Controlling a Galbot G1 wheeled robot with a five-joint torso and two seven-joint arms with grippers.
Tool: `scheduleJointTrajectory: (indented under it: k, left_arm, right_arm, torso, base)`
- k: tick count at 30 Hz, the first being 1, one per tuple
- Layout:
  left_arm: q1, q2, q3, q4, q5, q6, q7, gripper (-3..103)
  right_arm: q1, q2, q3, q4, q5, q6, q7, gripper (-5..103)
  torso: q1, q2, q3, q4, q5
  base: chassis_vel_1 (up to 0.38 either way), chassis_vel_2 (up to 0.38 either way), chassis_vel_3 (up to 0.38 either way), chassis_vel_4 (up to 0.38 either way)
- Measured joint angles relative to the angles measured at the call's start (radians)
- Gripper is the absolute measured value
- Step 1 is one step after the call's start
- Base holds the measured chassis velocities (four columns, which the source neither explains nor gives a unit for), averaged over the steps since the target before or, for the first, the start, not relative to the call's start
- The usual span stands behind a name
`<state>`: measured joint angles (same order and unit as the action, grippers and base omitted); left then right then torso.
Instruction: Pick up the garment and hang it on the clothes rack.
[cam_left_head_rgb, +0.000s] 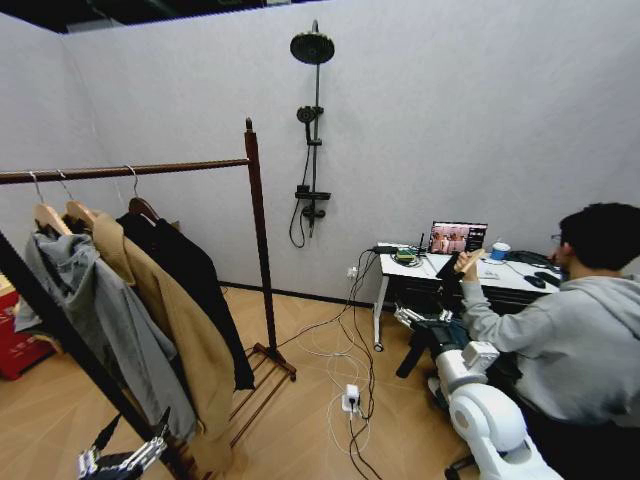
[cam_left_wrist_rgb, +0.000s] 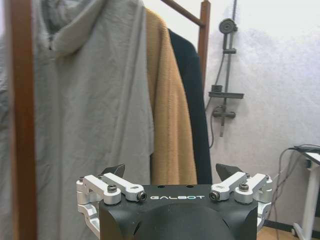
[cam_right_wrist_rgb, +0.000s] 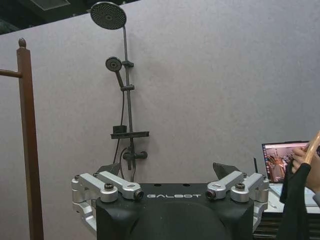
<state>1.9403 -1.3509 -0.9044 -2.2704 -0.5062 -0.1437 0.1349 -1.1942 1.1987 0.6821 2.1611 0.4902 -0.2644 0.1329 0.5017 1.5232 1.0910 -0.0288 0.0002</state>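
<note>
While hung, garment (cam_left_head_rgb: 195, 290) occupies clothes rack (cam_left_head_rgb: 258, 230).

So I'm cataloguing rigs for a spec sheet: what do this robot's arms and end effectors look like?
The right arm has rounded glossy white shells and a dark forearm. Each end effector, left and right, has a matte black housing with white GALBOT lettering, silver metal linkages with black bolts, and dark angular fingertips.

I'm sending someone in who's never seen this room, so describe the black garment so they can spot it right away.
Find the tall reddish-brown wooden clothes rack left of the wall shower. Three garments hang from its rail; the black jacket is nearest the shower-side post, beside the tan coat and darker than the grey hooded sweatshirt.
</note>
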Motion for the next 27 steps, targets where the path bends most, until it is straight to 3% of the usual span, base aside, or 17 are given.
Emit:
scheduleJointTrajectory:
  k: [16, 27]
  left_arm:
    - [0.000, 0.000, 0.000, 0.000, 0.000, 0.000, 0.000, 100]
    - [0.000, 0.000, 0.000, 0.000, 0.000, 0.000, 0.000, 100]
  right_arm:
    - [-0.002, -0.001, -0.005, 0.001, -0.003, -0.012, -0.002, 100]
    - [-0.009, -0.002, 0.000, -0.012, -0.003, -0.012, -0.002, 100]
  torso:
    - [0.001, 0.000, 0.000, -0.0004, -0.0002]
    - [0.001, 0.000, 0.000, 0.0002, -0.0002]
  base:
    - [-0.098, -0.083, -0.075, -0.089]
    - [0.022, -0.070, -0.067, 0.021]
